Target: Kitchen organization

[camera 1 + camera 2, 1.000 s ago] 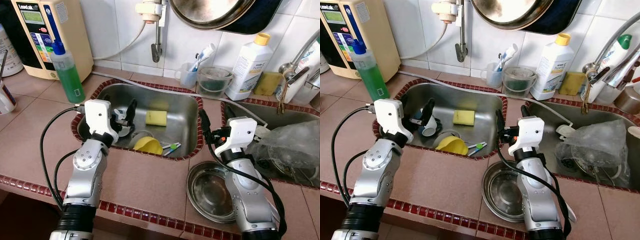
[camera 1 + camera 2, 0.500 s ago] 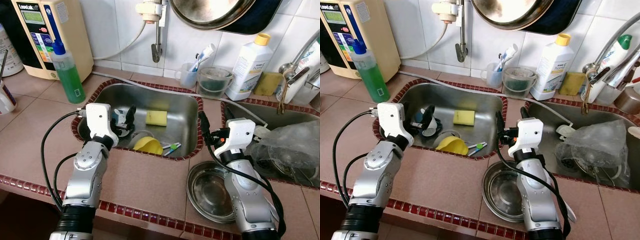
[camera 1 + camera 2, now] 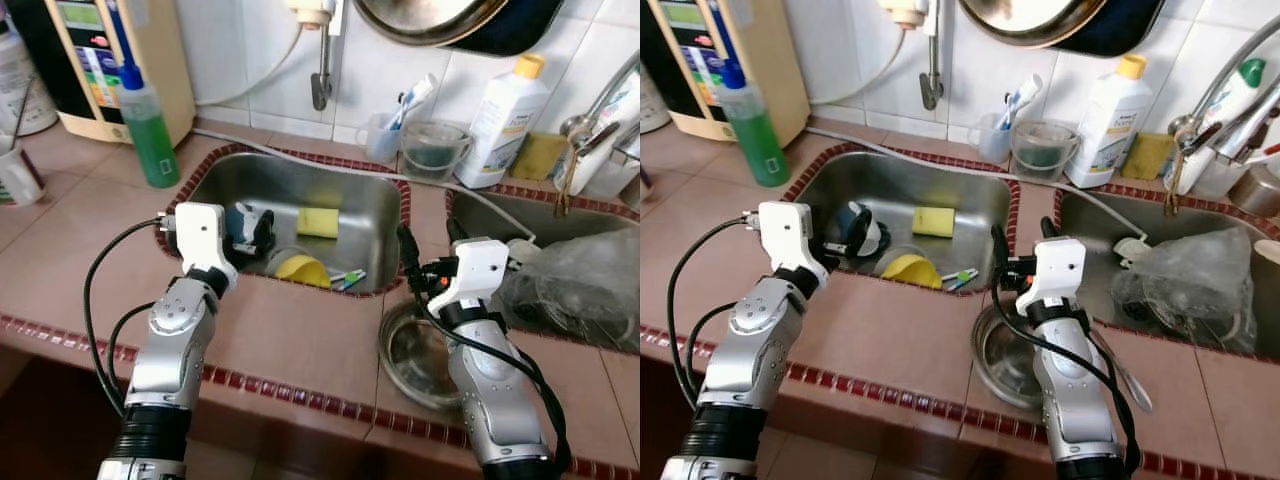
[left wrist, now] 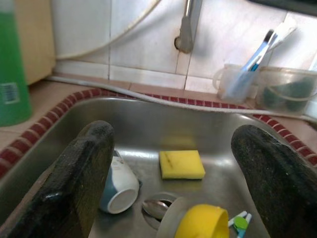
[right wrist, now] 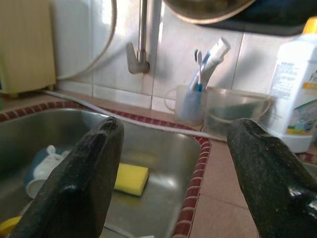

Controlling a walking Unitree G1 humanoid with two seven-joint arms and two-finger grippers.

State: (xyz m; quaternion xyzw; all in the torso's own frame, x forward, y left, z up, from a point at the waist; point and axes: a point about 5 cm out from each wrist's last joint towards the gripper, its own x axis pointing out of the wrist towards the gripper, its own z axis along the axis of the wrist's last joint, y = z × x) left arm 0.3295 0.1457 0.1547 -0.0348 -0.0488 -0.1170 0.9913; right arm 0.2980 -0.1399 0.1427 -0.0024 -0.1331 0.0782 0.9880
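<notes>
Two claws hover released over the tiled table [image 3: 300,340]. The left claw [image 3: 250,228] hovers above the left sink's rim, fingers spread above and short of the tipped mug [image 4: 119,186], probably moving away from the sink. The right claw [image 3: 425,255], empty, waits above the steel bowl [image 3: 415,355]. The left wrist view reveals a spoon [image 4: 157,208] beside the yellow cup [image 4: 200,225] and sponge [image 4: 182,164]; the head views show the neighbouring sink's plastic bag [image 3: 1185,285].

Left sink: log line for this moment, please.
left end effector: open, over sink rim | right end effector: open, idle | sink: mug, sponge, yellow cup
</notes>
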